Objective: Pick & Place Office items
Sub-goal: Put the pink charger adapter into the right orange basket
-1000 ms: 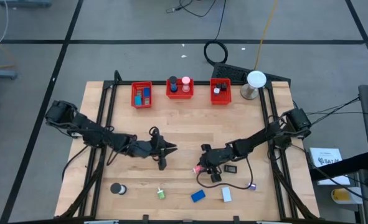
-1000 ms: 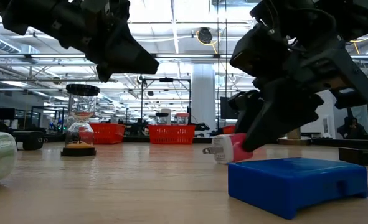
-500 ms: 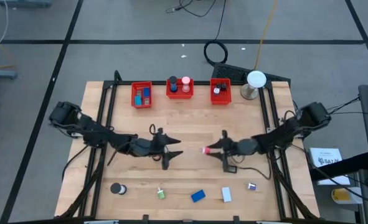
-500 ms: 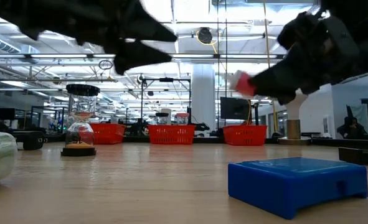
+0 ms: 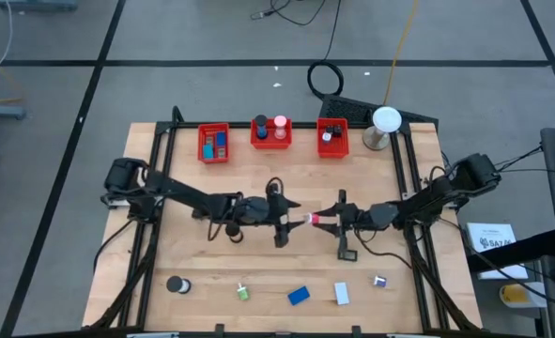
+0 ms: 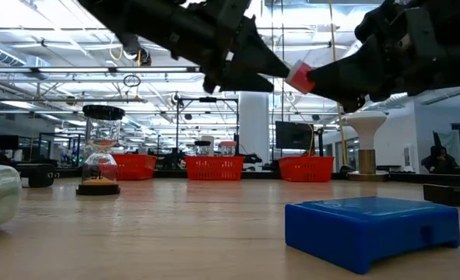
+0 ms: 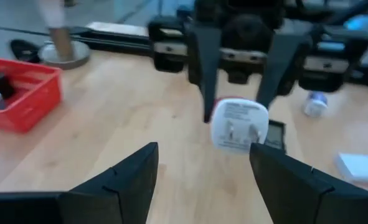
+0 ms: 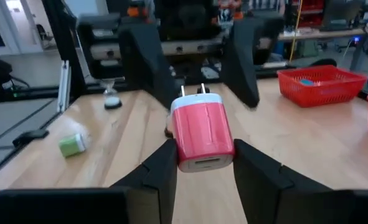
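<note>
Right gripper [image 5: 319, 220] closed on a pink-and-white plug adapter [image 8: 200, 132] (prongs pointing away from the wrist), held in the air above mid-table. Directly opposite, fingertip to fingertip and just short of the adapter: left gripper [image 5: 291, 219], fingers spread wide and holding nothing. Farther out, toward the near table edge: blue block [image 5: 299, 296], white item [image 5: 342, 295], green roll [image 5: 243, 293]; beyond the grippers, three red bins [image 5: 214, 144] along the far edge.
</note>
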Robot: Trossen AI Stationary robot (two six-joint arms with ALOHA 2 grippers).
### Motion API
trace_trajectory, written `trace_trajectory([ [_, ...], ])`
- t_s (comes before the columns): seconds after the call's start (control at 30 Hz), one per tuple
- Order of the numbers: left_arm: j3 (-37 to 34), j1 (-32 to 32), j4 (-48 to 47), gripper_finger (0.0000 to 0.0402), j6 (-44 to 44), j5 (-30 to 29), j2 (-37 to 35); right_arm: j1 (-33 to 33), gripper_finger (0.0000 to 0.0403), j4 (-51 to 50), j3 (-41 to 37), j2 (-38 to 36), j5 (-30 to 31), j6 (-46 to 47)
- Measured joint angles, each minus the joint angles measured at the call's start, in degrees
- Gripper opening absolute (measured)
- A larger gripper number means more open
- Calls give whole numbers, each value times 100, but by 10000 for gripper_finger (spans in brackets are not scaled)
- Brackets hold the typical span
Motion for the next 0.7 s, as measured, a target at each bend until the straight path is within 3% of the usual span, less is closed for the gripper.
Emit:
trace_trajectory([
  [0.1,230,16,-88,258,231,415,122,9,120,23,-22,3,-74,-135],
  [0.3,387,57,18,250,227,541,170,-25,120,249,11,-5,-116,-240],
  [0.4,384,98,15,231,90,816,178,-33,120,305,4,2,-151,-330],
  [0.7,384,103,24,166,96,857,176,-74,121,372,4,2,-183,-332],
])
